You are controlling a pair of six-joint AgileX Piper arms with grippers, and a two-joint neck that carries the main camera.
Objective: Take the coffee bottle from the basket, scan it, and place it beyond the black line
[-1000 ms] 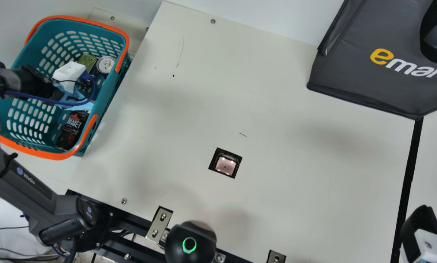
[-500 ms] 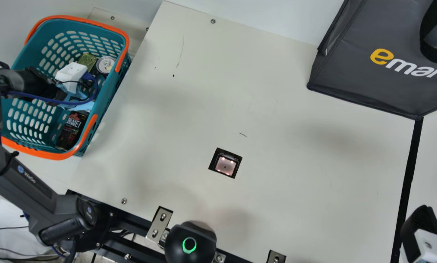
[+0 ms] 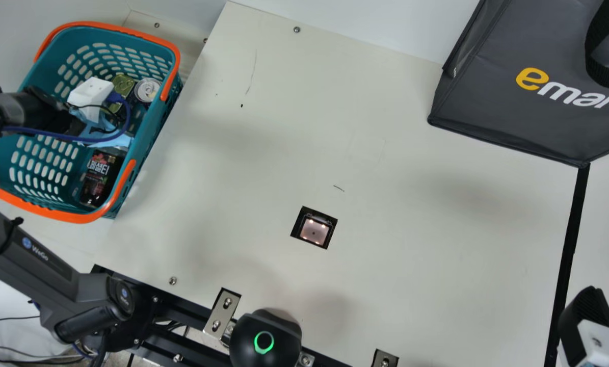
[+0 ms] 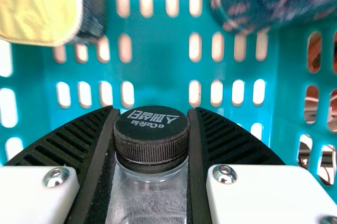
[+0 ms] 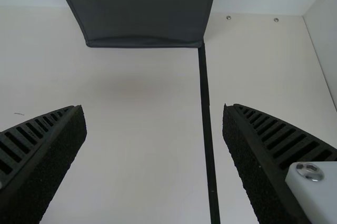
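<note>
My left gripper (image 3: 91,93) is inside the teal basket (image 3: 54,213) in the main view, its fingertips hidden there. Below it in that view, the dark coffee bottle (image 3: 99,176) leans within the basket, near the orange-handled side. In the left wrist view, my left gripper (image 4: 152,114) is shut on the coffee bottle (image 4: 151,137), one finger against each side by its black cap. At the main view's lower right is my right gripper (image 3: 588,326); in the right wrist view my right gripper (image 5: 154,110) stands open over the table, nothing between its fingers. The black line (image 3: 572,229) crosses the table's right part.
The scanner window (image 3: 314,230) is set in the middle of the table. A dark grey bag (image 3: 493,107) stands at the back right. A can (image 3: 147,90) and a green-gold tin (image 3: 123,85) share the basket. A black dome device (image 3: 266,339) sits at the front edge.
In the main view my left gripper has shifted slightly up and left over the last half second. The bottle has shifted a little with it, and more of it shows. The right gripper has stayed still.
</note>
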